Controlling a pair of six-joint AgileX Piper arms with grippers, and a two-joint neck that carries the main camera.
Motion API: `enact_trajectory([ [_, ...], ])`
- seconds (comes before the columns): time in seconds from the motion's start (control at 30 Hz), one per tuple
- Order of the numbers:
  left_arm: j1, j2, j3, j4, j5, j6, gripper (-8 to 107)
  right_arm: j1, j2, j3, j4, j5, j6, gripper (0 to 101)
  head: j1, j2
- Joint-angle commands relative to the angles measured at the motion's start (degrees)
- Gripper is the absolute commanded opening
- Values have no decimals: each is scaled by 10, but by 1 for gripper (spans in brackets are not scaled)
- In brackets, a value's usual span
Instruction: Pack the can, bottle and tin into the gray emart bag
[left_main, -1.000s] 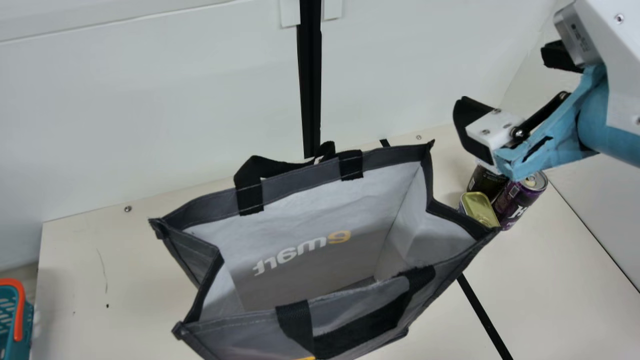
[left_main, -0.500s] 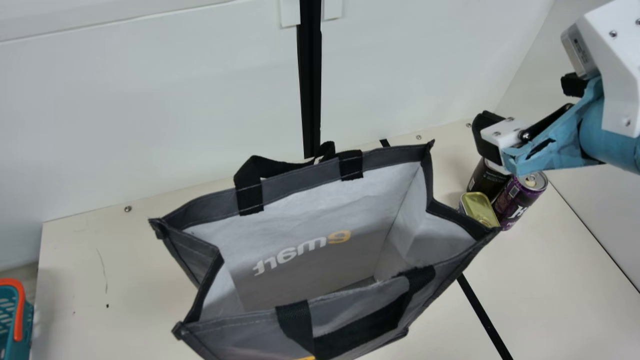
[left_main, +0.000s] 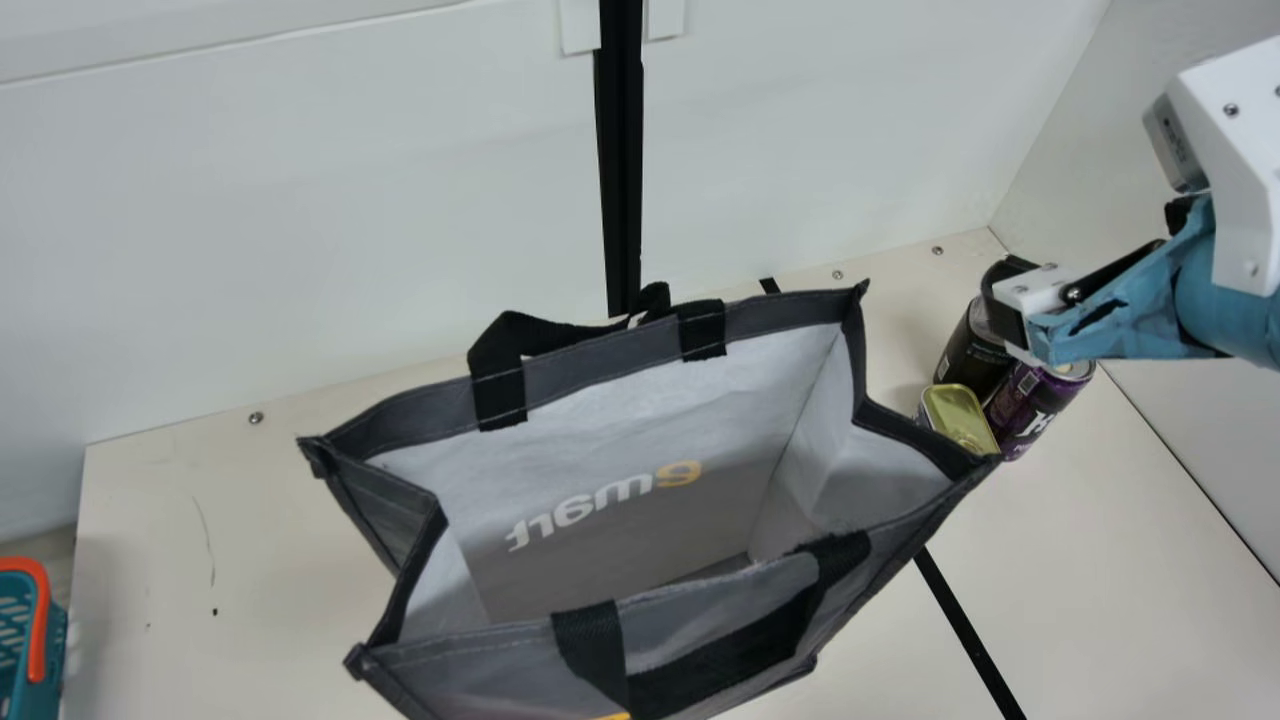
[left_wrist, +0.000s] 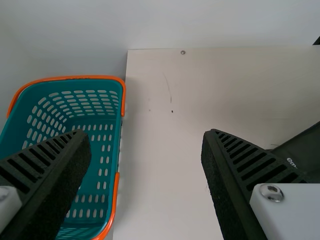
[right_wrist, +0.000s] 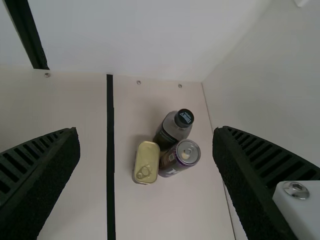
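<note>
Cream tabletop (left_main: 280, 550) carries the gray emart bag (left_main: 600, 362), mouth open, with the tin (right_wrist: 146, 159), can (right_wrist: 187, 152) and bottle (right_wrist: 175, 127) huddled beside it at the main view's right. Above them the right gripper (left_main: 1090, 240) gapes wide, empty; the left gripper (left_wrist: 146, 132) is likewise spread and holds nothing.

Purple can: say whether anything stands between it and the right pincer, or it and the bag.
Nothing visible separates the right pincer from the purple can. Toward the gray bag, the tin and the bag's side wall are in between.
</note>
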Motion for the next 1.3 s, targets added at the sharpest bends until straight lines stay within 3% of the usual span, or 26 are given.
enact_trajectory([
  [0.0, 0, 0, 0, 0, 0, 0, 90, -2, -1, 4, -7, 1, 3, 91, -13, -1],
  [0.63, 0, 0, 0, 0, 0, 0, 90, -27, -25, 87, -10, 1, 30, 91, -13, -1],
  [1.27, 0, 0, 0, 0, 0, 0, 90, -31, -27, 96, -6, 1, 33, 91, -13, -1],
])
